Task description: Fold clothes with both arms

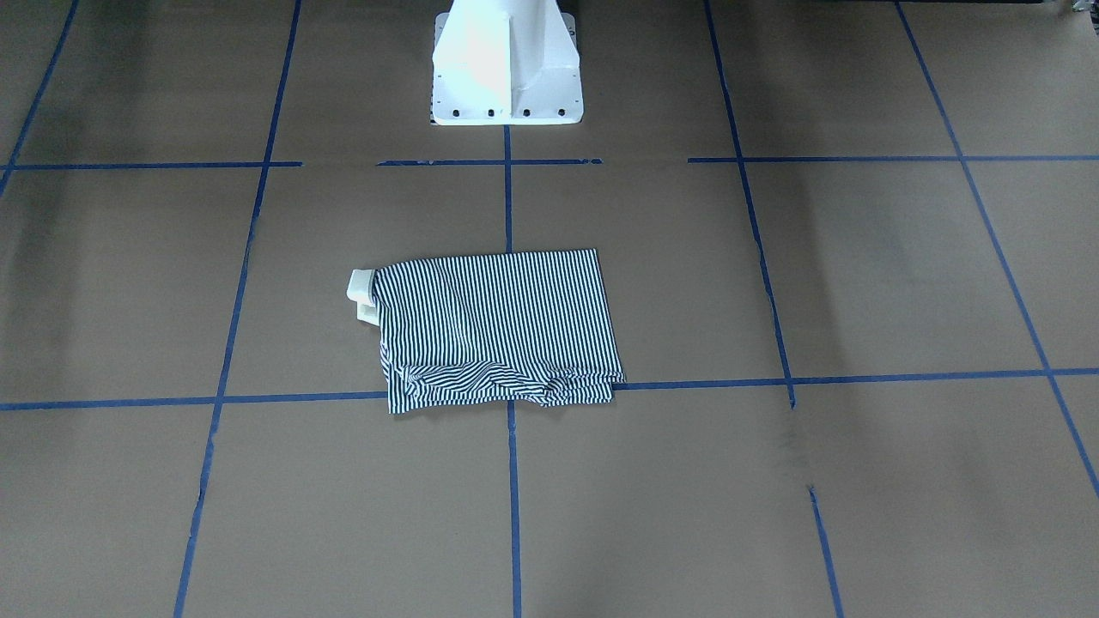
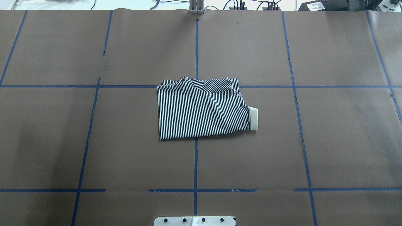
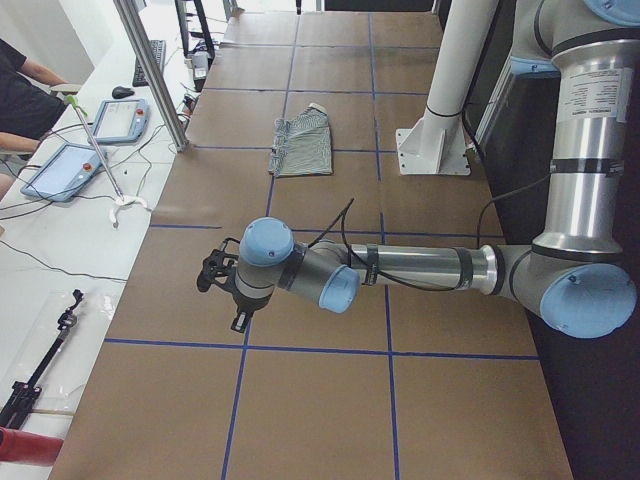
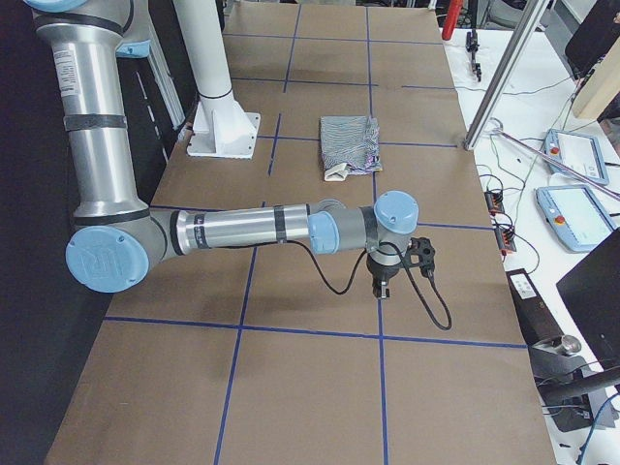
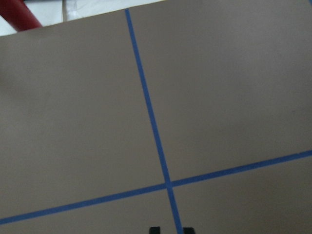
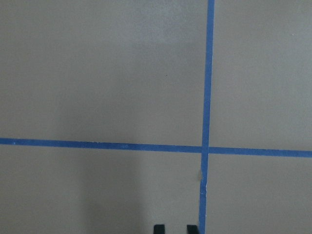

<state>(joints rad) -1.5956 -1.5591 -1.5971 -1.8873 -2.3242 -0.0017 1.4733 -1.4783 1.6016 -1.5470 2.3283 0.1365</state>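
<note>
Left hand (image 5: 171, 229) and right hand (image 6: 176, 228) (both empty) stand slightly parted.

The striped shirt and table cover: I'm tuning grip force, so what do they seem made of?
Striped shirt: soft matte knit cloth, probably, given limp folds and wrinkles; its collar looks cream fabric. Table cover: matte brown paper or card, showing creases; blue lines look like tape.
</note>
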